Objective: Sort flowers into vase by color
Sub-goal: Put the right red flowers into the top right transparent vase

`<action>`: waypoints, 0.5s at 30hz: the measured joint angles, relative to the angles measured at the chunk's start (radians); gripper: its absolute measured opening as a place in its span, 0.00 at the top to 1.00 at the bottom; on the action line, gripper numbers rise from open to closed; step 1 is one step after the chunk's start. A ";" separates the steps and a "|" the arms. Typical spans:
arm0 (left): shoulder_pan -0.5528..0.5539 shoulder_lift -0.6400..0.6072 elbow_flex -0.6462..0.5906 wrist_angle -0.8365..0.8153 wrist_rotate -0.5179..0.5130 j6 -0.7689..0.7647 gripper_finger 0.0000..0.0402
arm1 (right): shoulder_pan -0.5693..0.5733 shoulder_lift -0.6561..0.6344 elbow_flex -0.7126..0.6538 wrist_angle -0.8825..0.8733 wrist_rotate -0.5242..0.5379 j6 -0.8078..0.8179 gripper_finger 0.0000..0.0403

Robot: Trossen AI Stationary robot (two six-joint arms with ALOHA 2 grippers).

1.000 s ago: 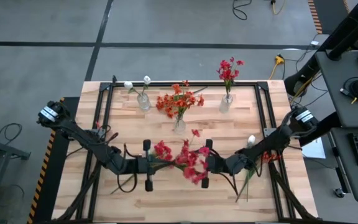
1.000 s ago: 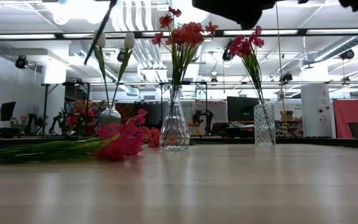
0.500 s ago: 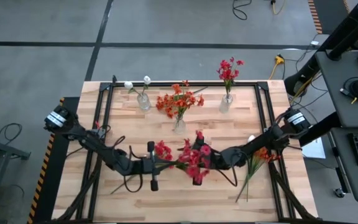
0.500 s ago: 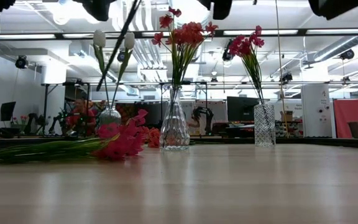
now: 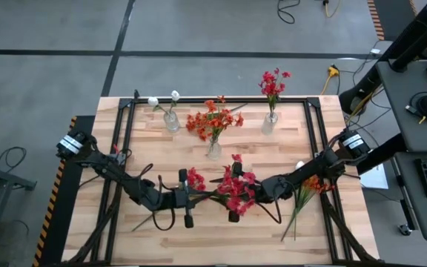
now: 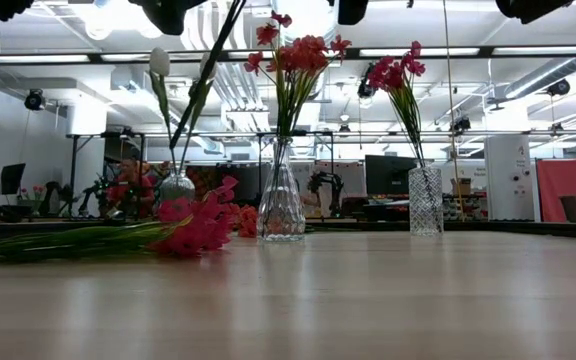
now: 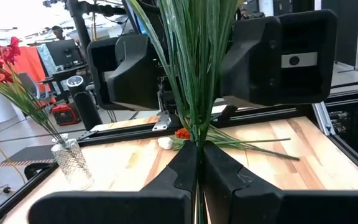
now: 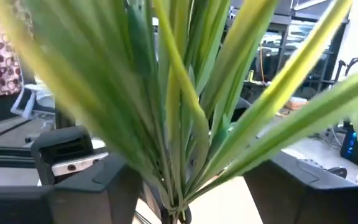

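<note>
Crimson-red flowers (image 5: 236, 191) hang above the table's (image 5: 288, 236) middle, their green stems pinched tight in the left gripper (image 7: 199, 163), while the right gripper (image 5: 237, 200) sits among the leaves opposite, its fingers half open and closing.

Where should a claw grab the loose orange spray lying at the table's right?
On the bare green stem, below the orange blooms, coming from straight above. It lies flat and angled, blooms toward the right arm, so close across the stem, not along it.
</note>
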 joint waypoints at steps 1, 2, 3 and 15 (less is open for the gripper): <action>0.000 0.000 0.000 0.001 0.000 0.001 1.00 | 0.000 0.000 0.000 0.000 0.000 0.000 0.45; 0.000 0.000 0.000 0.006 0.000 0.004 1.00 | 0.000 0.000 0.000 0.000 0.000 0.000 0.47; 0.000 0.000 0.000 0.014 0.000 0.009 1.00 | 0.000 0.000 0.000 0.000 0.000 0.000 0.49; 0.008 -0.004 0.002 0.053 -0.029 -0.011 0.91 | 0.000 -0.002 0.000 0.000 0.003 0.011 0.71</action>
